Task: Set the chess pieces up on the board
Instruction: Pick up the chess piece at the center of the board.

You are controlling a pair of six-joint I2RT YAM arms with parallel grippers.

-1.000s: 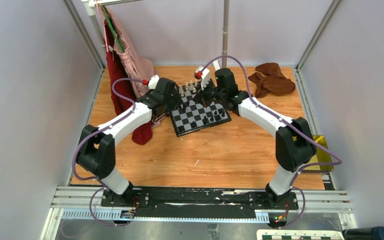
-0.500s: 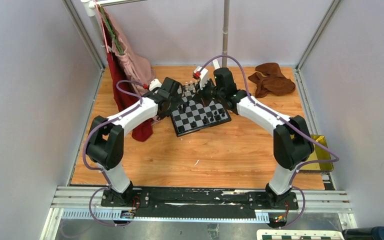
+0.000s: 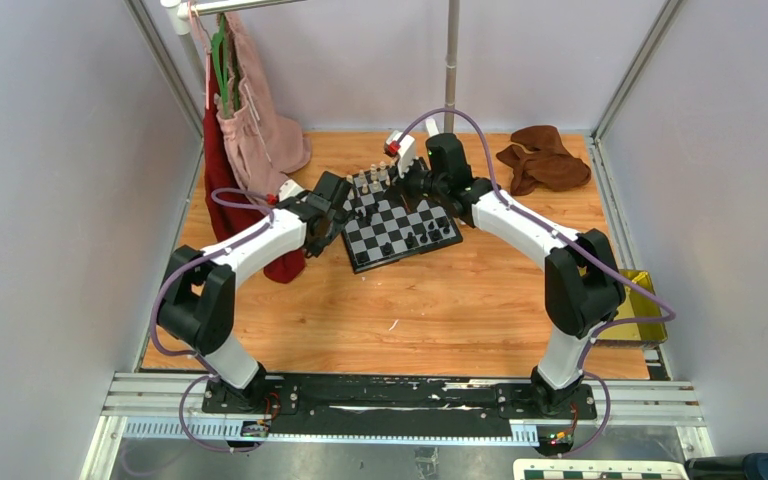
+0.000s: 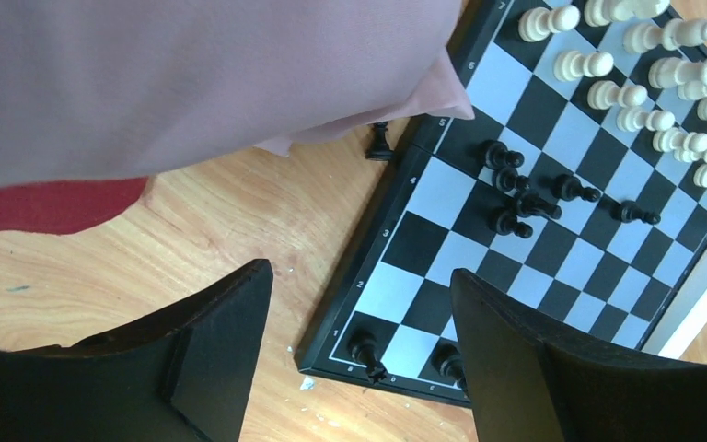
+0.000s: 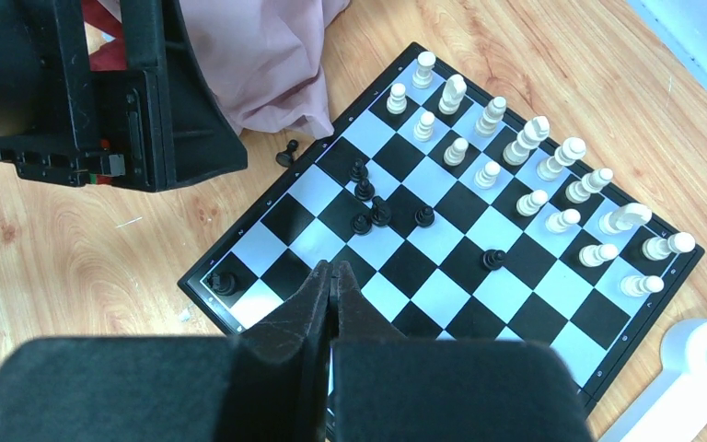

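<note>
Board (image 4: 442,191) edge below spread left pincer (image 4: 359,276), right pincer (image 5: 331,269) pressed together overhead, black piece (image 4: 380,142) just off edge.

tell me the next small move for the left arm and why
Probably ease the left gripper forward toward the black piece sitting on the wood just off the board, beside the pink cloth. Its jaws are open and empty, and that piece lies ahead of them; the right gripper is shut over the board.
</note>
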